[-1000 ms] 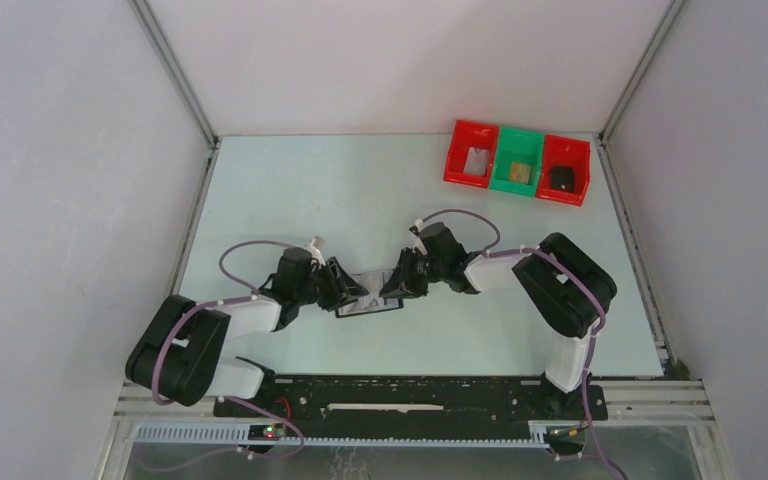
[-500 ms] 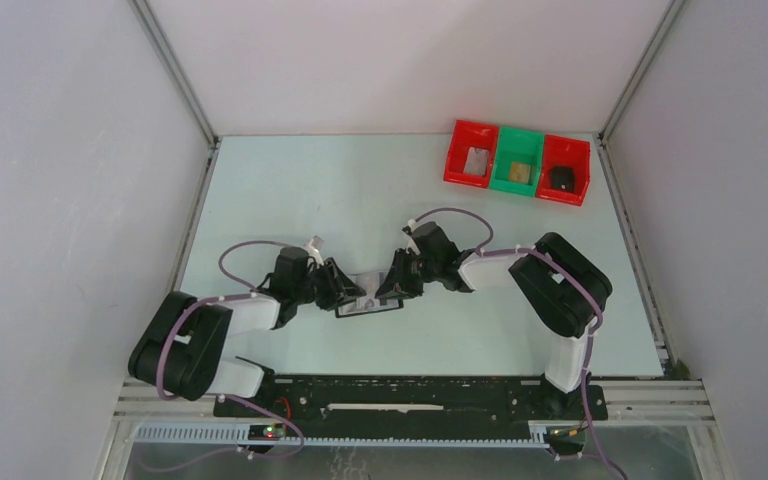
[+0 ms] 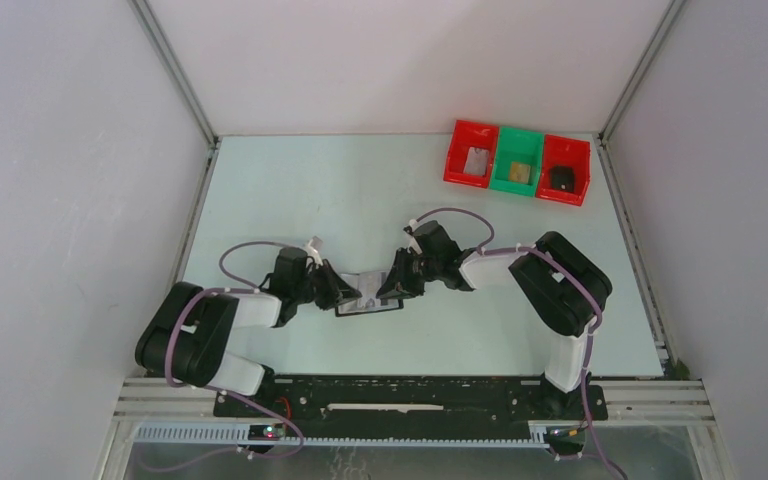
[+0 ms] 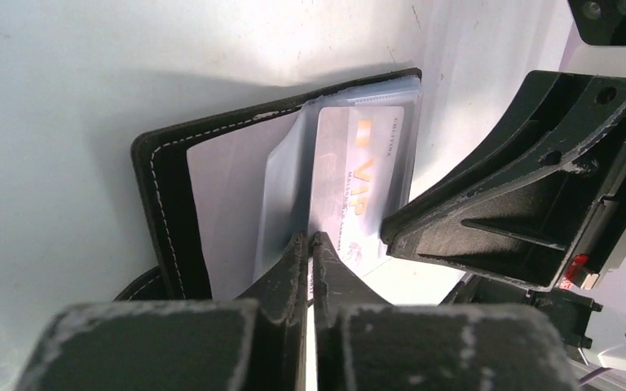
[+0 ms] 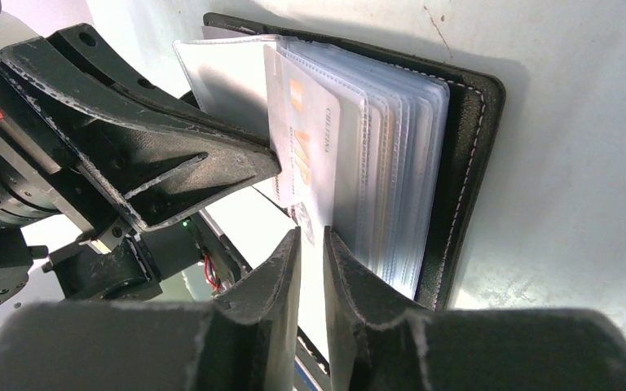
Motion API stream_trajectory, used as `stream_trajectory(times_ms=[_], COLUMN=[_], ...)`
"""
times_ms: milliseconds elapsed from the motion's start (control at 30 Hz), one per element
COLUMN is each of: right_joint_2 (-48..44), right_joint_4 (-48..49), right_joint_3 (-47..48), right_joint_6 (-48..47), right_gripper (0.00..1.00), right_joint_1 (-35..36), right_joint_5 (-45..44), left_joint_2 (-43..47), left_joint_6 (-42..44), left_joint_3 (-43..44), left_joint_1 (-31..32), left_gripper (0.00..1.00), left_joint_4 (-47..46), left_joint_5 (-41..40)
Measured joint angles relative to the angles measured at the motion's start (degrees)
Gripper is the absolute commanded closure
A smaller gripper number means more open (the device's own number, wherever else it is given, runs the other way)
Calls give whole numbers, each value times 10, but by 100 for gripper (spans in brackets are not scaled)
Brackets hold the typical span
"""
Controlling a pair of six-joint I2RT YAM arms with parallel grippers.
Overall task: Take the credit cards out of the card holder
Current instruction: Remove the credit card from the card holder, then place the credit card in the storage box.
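**Left gripper [image 4: 310,244], right gripper [image 5: 311,240], at the open card holder [image 4: 161,195]**

Left gripper: fingers pressed together at the edge of the VIP card in the card holder, which lies spread on the table [image 3: 290,190] between the arms.
Right gripper: fingers a narrow slit apart, with the lower corner of the silvery VIP credit card [image 5: 308,151] in that slit; contact unclear.

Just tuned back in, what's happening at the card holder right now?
Both arms are working on the open black card holder. The left end effector is pinched shut on what looks like the edge of the VIP card, while the right end effector straddles the bottom corner of the VIP card, fingers almost closed. That card has not left the holder yet.
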State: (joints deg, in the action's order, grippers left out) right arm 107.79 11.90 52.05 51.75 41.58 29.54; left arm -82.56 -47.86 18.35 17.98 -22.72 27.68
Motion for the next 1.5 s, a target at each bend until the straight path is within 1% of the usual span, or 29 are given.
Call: stream_trajectory(times_ms=[200,333,500,667,767,900,1033,1200,1300,1367,1500], right_joint_2=[0,0,0,-13,-32,-62,-72,-75,-77,-77,-59], right_joint_4=[-1,0,2,-5,-15,-24,-11,52,105,147,276], right_joint_3=[0,0,0,0,-4,-6,-7,-34,-53,-64,-85], right_joint_6=[0,0,0,-1,-5,-12,-12,15,45,73,152], right_gripper=[75,74,63,51,49,46,41,34,32,30,29], right_joint_1=[-2,-5,-11,-21,-29,-40,-53,-65,-72,-77,-85], right_joint_5=[2,2,8,9,5,7,27,73,103,121,159], left_joint_2=[9,58,128,170,190,198,203,233,252,259,269], left_joint_6=[0,9,35,51,58,73,81,84,84,84,82], left_joint_3=[0,1,22,46,58,96,130,149,163,174,190], left_joint_1=[0,2,2,2,2,2,2,0,-5,-9,-18], left_gripper=[100,100,100,100,100,100,100,100,100,100,100], left_joint_4=[6,67,178,242,271,323,349,375,390,396,396], left_joint_5=[-5,-39,-102,-126,-127,-125,-115,-92,-77,-64,-30])
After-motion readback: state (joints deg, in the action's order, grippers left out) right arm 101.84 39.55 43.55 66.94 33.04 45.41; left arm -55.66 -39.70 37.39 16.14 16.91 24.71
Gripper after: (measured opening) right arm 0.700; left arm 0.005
